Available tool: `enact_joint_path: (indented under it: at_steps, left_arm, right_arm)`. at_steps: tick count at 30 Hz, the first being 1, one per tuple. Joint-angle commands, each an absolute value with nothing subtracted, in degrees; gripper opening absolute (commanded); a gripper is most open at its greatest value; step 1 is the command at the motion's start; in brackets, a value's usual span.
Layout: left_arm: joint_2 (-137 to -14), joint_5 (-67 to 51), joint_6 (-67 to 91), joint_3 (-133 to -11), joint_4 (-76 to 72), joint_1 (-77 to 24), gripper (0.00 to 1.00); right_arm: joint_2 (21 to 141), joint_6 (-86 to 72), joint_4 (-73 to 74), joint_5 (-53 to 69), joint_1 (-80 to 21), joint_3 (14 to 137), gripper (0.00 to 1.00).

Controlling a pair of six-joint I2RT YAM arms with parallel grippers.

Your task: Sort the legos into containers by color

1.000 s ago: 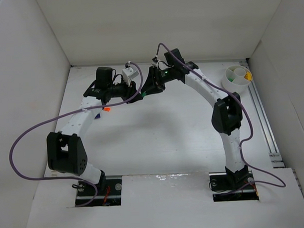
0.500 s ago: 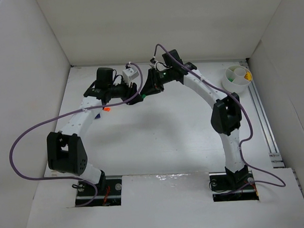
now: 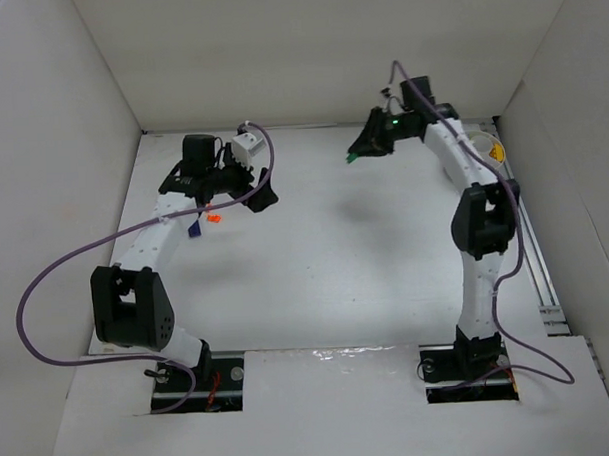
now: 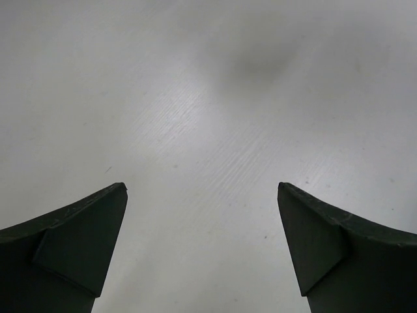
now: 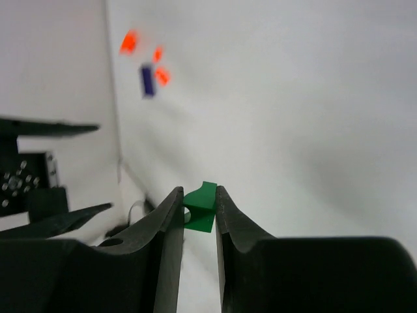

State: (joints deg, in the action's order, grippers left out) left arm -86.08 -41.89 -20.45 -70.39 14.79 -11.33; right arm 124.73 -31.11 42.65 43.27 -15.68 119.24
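Right gripper pinches a green lego at its tips, left gripper spread empty; release only squarely above the white cup to the right of it.

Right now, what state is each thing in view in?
left tool: open, empty.
right tool: shut on the green lego.
green lego: pinched, held in the air.
orange legos: lying loose, unsorted.
blue lego: lying loose, unsorted.
divided cup: upright, partly hidden.
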Motion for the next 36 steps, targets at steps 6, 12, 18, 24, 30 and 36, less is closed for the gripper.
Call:
enact_joint_path:
  at_steps: [6, 12, 18, 24, 30, 36]
  left_arm:
    - [-84.1, -31.6, -20.2, -74.9, 15.5, -10.0, 1.0]
    - [-85.9, -31.1, -19.2, -76.9, 15.5, -10.0, 1.0]
    - [-86.4, -31.1, -18.6, -78.0, 15.5, -10.0, 1.0]
    - [-87.0, -31.6, -18.1, -78.6, 15.6, -10.0, 1.0]
    - [-87.5, -31.6, -18.1, -78.6, 15.6, -9.5, 1.0]
    - [-88.7, -31.6, -18.1, -79.7, 16.2, -9.5, 1.0]
  right_arm:
    - [116.6, -20.3, 48.3, 19.8, 7.0, 127.9, 0.02]
    - [115.4, -16.6, 49.5, 9.6, 11.9, 128.4, 0.02]
    - [114.7, -15.1, 49.5, 4.0, 12.5, 125.7, 0.02]
    - [119.2, -14.6, 50.1, 0.5, 11.2, 130.8, 0.02]
    - [123.7, -14.0, 51.1, -0.1, 10.0, 132.8, 0.02]
    - [126.6, -13.4, 51.2, -0.6, 9.5, 134.0, 0.02]
